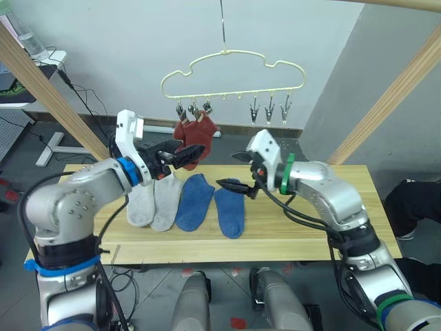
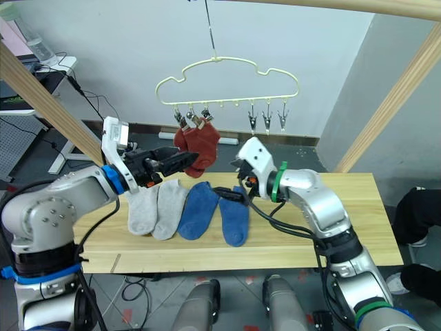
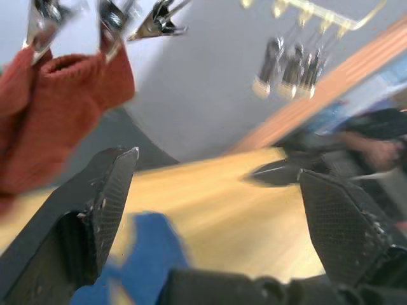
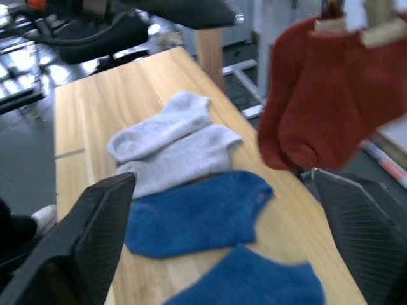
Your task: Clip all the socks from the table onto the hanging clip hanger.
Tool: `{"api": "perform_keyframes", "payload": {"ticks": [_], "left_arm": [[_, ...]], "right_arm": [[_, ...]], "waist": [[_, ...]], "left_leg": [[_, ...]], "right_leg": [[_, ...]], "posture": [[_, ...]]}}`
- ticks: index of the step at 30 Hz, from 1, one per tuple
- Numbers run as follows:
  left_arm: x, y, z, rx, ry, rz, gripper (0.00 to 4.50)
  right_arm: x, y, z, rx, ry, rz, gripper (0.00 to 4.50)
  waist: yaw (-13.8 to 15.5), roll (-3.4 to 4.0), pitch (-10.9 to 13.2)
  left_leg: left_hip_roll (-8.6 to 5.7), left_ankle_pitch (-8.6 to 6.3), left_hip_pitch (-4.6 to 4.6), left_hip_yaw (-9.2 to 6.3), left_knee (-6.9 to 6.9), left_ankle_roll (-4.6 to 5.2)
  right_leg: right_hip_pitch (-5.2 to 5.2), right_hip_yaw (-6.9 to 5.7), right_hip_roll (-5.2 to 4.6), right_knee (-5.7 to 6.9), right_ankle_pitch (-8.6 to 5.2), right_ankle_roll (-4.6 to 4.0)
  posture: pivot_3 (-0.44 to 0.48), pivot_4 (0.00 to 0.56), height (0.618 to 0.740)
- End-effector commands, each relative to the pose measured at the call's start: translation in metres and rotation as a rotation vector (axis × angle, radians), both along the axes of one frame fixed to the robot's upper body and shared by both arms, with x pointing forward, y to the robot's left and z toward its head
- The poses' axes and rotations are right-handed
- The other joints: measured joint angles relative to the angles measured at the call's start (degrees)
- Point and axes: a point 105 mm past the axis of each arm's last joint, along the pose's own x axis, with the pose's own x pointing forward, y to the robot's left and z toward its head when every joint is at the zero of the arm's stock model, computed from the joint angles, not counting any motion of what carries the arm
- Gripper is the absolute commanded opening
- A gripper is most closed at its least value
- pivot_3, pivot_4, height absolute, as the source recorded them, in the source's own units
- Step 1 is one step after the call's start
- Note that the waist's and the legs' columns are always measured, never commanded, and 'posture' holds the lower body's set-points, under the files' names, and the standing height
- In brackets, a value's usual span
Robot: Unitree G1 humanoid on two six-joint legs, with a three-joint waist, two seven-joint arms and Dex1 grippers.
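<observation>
4 socks lie in a row on the desk below the clip hanger: 2 light grey socks on the robot's left, then 2 blue socks beside them, toes toward the robot. 2 rust-red socks already hang from the clips at the hanger's left end, so I judge the task about a third done, with the robot between socks. The left hand hovers just beside the red pair, above the grey socks, fingers spread and holding nothing. The right hand hangs well above the rightmost blue sock, also spread and empty. The next move probably calls for a hand to descend onto a sock, likely that blue one, pinch it at the cuff, and lift it to a free clip; 3 bare clips wait at the hanger's right end, and one more just beside the red pair. The right wrist view shows all 3 colours close together, red hanging over grey and blue, which the head views give only from afar. The left wrist view shows the clips from below, their jaws gripping the red cuffs.
</observation>
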Motion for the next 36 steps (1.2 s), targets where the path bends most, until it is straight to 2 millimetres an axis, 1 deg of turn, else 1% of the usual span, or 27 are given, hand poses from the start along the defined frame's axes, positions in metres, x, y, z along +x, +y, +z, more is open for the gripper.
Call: {"api": "perform_keyframes", "payload": {"ticks": [1,4,6,7,9,12,13,15,17,19,20,24,27,30,36], "left_arm": [[-0.003,-0.009,0.023,0.096,-0.278,0.035,4.50],[-0.006,-0.016,0.031,0.184,-0.461,0.041,4.50],[0.004,-0.018,0.030,0.183,-0.517,0.113,4.50],[0.009,-0.018,0.030,0.152,-0.523,0.154,4.50],[0.012,-0.020,0.029,0.130,-0.548,0.173,4.50],[0.013,-0.024,0.021,0.083,-0.542,0.178,3.88],[0.014,-0.024,0.020,0.075,-0.537,0.187,3.60],[0.016,-0.032,0.019,0.080,-0.544,0.198,3.06],[0.017,-0.038,0.017,0.080,-0.548,0.194,3.06],[0.018,-0.040,0.016,0.083,-0.550,0.194,3.06],[0.018,-0.040,0.015,0.086,-0.551,0.195,3.06],[0.031,-0.037,0.007,0.087,-0.537,0.257,3.06],[0.038,-0.033,0.007,0.109,-0.564,0.306,3.06],[0.042,-0.034,0.005,0.099,-0.562,0.306,3.06],[0.054,-0.038,0.004,0.101,-0.577,0.307,3.06]], "right_arm": [[-0.016,-0.009,0.042,0.141,-0.108,-0.015,4.47],[-0.023,-0.012,0.049,0.165,-0.119,-0.026,4.47],[-0.032,-0.014,0.061,0.226,-0.141,-0.030,4.47],[-0.034,-0.015,0.065,0.245,-0.150,-0.036,4.47],[-0.035,-0.016,0.067,0.256,-0.153,-0.049,4.47],[-0.035,-0.017,0.066,0.247,-0.158,-0.067,4.50],[-0.035,-0.017,0.066,0.246,-0.160,-0.071,4.50],[-0.035,-0.018,0.066,0.241,-0.168,-0.078,4.50],[-0.035,-0.018,0.067,0.243,-0.173,-0.081,4.50],[-0.035,-0.018,0.067,0.247,-0.173,-0.084,4.50],[-0.035,-0.017,0.067,0.249,-0.173,-0.086,4.50],[-0.035,-0.016,0.071,0.264,-0.179,-0.085,4.50],[-0.035,-0.013,0.073,0.278,-0.179,-0.071,4.50],[-0.036,-0.010,0.078,0.288,-0.195,-0.060,4.50],[-0.033,-0.009,0.078,0.271,-0.208,-0.069,4.50]], "waist": [[-0.01,0.00,0.00],[-0.07,0.00,0.00],[-0.08,0.00,0.00],[-0.10,0.00,0.00],[-0.18,0.00,0.00],[-0.33,0.00,0.00],[-0.34,0.00,0.00],[-0.41,0.00,0.00],[-0.47,0.00,0.00],[-0.50,0.00,0.00],[-0.50,0.00,0.00],[-0.52,0.00,0.00],[-0.54,0.00,0.00],[-0.53,0.00,0.00],[-0.53,0.00,0.00]], "left_leg": [[0.00,0.00,0.00,-0.01,0.00,0.00],[0.04,0.00,0.02,-0.04,-0.01,0.00],[0.04,0.00,0.04,-0.02,-0.01,0.01],[0.02,0.00,0.04,0.01,-0.01,0.01],[-0.01,0.00,0.03,0.06,0.01,0.02],[-0.03,0.00,0.00,0.12,0.07,0.04],[-0.02,-0.01,0.00,0.13,0.07,0.04],[0.00,-0.01,0.00,0.11,0.07,0.04],[0.01,0.00,0.01,0.10,0.07,0.04],[0.00,0.00,0.01,0.10,0.07,0.04],[0.00,0.00,0.01,0.11,0.07,0.04],[0.02,0.00,0.03,0.09,0.08,0.05],[0.02,0.00,0.03,0.10,0.08,0.05],[0.02,0.00,0.02,0.10,0.08,0.05],[0.01,0.00,0.01,0.09,0.08,0.05]], "right_leg": [[0.00,0.00,0.02,0.01,0.00,0.00],[0.01,0.01,0.08,0.01,-0.01,0.00],[0.01,0.01,0.09,0.01,-0.01,-0.01],[0.02,0.02,0.08,0.01,-0.01,-0.01],[0.04,0.02,0.07,0.00,-0.01,0.00],[0.03,0.03,0.07,-0.01,0.00,0.02],[0.03,0.04,0.07,-0.01,0.00,0.02],[0.02,0.01,0.10,0.00,0.00,0.02],[0.03,0.00,0.12,0.02,0.00,0.02],[0.03,0.01,0.12,0.02,0.00,0.02],[0.03,0.02,0.12,0.02,0.00,0.02],[0.03,0.00,0.16,0.03,0.00,0.02],[0.03,0.00,0.17,0.03,0.00,0.02],[0.03,0.00,0.17,0.02,0.00,0.02],[0.04,-0.02,0.16,0.02,0.00,0.02]], "posture": [[0.029,0.248,0.740],[0.010,0.249,0.740],[0.004,0.250,0.740],[-0.007,0.251,0.740],[-0.014,0.251,0.740],[-0.027,0.252,0.740],[-0.031,0.255,0.740],[-0.040,0.255,0.740],[-0.043,0.258,0.740],[-0.044,0.259,0.740],[-0.046,0.259,0.740],[-0.046,0.263,0.740],[-0.047,0.265,0.740],[-0.050,0.266,0.740],[-0.051,0.263,0.740]]}}
